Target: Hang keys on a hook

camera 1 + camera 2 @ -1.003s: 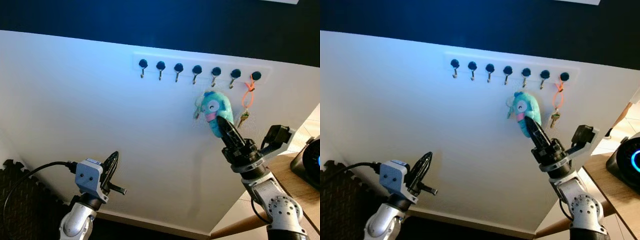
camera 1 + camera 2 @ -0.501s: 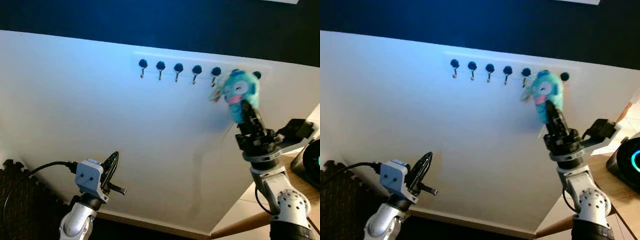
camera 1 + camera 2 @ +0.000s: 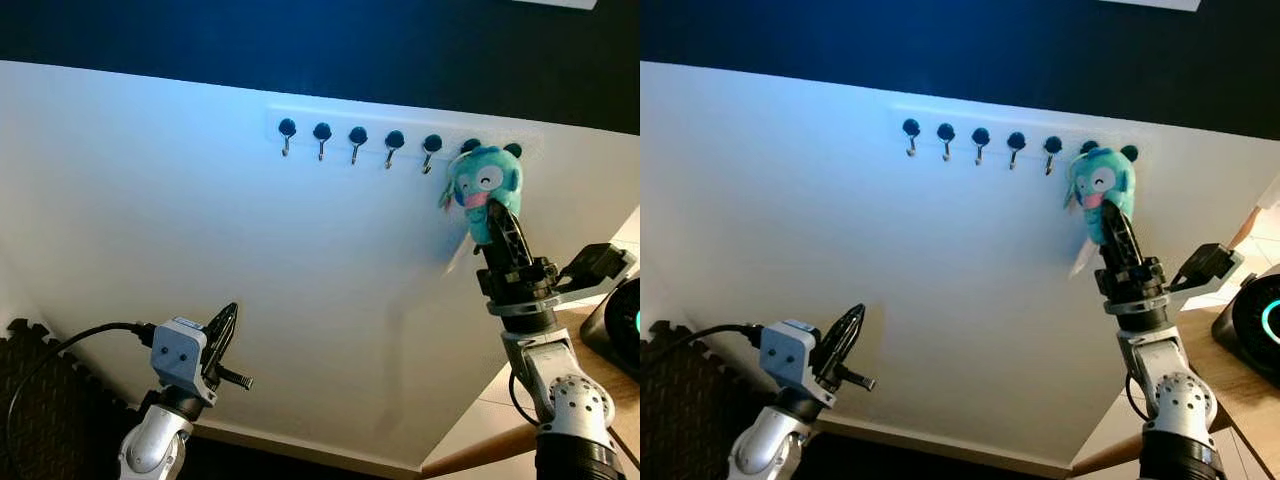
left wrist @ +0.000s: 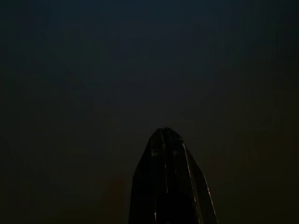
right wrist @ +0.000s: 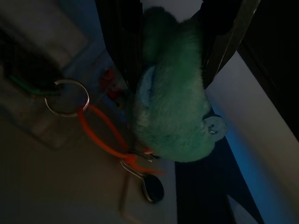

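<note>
I see the right gripper (image 3: 497, 213) clamped on the teal plush keychain (image 3: 485, 183), raised against the last two hooks of the hook rack (image 3: 356, 134); left gripper (image 3: 224, 326) pinched closed, low

Big white wall (image 3: 200, 220) w/ a dark band (image 3: 300, 40) on top. Light looks a bit blue near the middle. Dark foam mat (image 3: 40, 390) low on the left. Wooden table (image 3: 590, 370) on the right w/ a round black thing (image 3: 1258, 325) that glows blue. Pale floor (image 3: 470, 425) below it.
</note>
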Robot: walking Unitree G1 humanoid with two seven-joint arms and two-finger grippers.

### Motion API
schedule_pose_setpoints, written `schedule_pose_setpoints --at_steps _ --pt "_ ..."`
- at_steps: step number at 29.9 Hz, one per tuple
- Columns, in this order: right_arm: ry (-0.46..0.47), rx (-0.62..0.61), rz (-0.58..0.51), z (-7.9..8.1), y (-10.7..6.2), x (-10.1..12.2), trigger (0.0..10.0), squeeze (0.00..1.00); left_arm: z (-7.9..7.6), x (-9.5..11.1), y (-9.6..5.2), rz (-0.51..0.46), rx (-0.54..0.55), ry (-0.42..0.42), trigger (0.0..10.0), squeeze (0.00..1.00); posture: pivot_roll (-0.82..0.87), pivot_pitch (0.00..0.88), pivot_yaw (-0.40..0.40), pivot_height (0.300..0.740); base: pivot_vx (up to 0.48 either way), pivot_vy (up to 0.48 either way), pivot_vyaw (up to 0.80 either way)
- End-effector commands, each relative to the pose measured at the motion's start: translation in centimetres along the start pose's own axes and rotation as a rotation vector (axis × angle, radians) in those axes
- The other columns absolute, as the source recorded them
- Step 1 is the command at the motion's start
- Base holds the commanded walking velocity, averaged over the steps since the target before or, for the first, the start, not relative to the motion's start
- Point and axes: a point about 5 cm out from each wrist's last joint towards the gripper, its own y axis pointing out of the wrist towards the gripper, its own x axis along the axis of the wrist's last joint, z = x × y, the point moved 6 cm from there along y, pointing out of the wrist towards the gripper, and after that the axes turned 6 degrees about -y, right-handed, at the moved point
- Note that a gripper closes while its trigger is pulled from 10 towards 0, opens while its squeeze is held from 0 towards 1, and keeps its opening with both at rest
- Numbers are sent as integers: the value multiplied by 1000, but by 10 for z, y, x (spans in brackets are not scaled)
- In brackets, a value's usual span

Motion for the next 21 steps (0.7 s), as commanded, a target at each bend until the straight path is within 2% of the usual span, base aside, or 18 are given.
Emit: schedule_pose_setpoints --at_steps 1,7,12,21 --pt "-1 -87 62 -15 -12 -11 10000 0 -4 -3 0 14 -18 0 10000 0 114 59 -55 740 0 0 0" --pt "-2 -130 129 -23 -23 -26 10000 0 -6 -3 0 15 -25 0 10000 0 114 58 -55 740 0 0 0" --pt "-46 -132 269 -25 -35 -51 10000 0 -7 -3 1 16 -31 2 10000 0 113 59 -53 740 0 0 0" --pt "-55 -156 341 -30 -48 -65 10000 0 -7 -3 0 17 -29 4 10000 0 113 63 -55 740 0 0 0"
